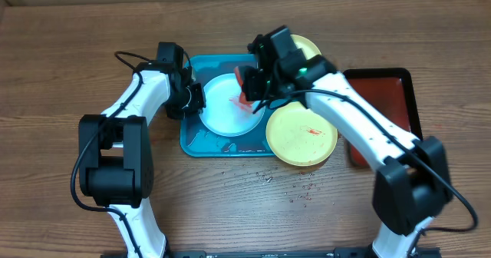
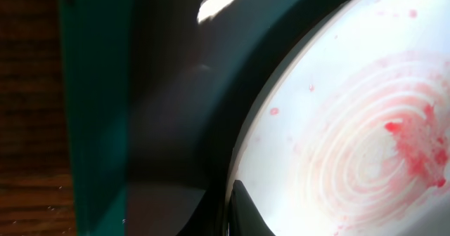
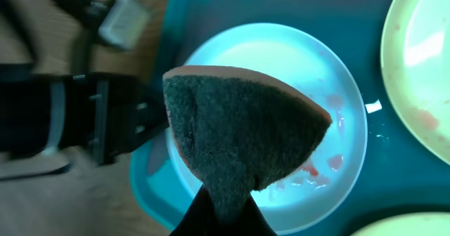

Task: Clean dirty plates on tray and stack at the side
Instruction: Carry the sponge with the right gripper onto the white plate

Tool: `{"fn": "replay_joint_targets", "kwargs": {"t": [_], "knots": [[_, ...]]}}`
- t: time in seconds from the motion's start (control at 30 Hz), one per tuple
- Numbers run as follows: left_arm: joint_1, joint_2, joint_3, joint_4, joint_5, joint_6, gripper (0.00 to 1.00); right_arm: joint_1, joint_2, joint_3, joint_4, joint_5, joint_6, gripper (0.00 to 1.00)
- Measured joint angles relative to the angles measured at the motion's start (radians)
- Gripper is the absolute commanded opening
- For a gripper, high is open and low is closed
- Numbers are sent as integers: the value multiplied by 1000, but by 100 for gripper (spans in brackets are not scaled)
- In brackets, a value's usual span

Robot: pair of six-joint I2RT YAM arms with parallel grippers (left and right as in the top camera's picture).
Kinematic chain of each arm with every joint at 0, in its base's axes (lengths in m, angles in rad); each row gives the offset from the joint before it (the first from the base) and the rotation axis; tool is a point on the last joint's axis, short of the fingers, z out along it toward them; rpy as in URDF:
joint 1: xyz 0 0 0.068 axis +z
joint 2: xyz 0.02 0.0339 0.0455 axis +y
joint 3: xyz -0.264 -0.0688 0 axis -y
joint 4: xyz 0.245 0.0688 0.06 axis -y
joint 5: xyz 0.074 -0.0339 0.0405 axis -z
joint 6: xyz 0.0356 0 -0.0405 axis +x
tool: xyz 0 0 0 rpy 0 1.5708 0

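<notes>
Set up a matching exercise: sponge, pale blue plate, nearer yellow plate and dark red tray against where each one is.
1 sponge
2 pale blue plate
3 nearer yellow plate
4 dark red tray

A lying in the teal tray
B far right on the table
C in the right gripper
D over the teal tray's near right corner

Pairs: 1-C, 2-A, 3-D, 4-B

I see the wooden table (image 1: 61, 51) carrying a teal tray (image 1: 201, 143) at centre frame, a dark red tray (image 1: 399, 89) toward the right edge, and dark specks (image 1: 295, 190) at lower centre.
</notes>
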Motion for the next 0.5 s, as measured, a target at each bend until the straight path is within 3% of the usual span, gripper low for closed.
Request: {"fn": "replay_joint_targets", "kwargs": {"t": [0.27, 0.5], "knots": [[18, 0, 0, -13, 6, 4, 4, 4, 200, 0, 43, 29, 60, 4], [18, 0, 0, -38, 7, 22, 4, 16, 251, 0, 73, 32, 89, 4]]}}
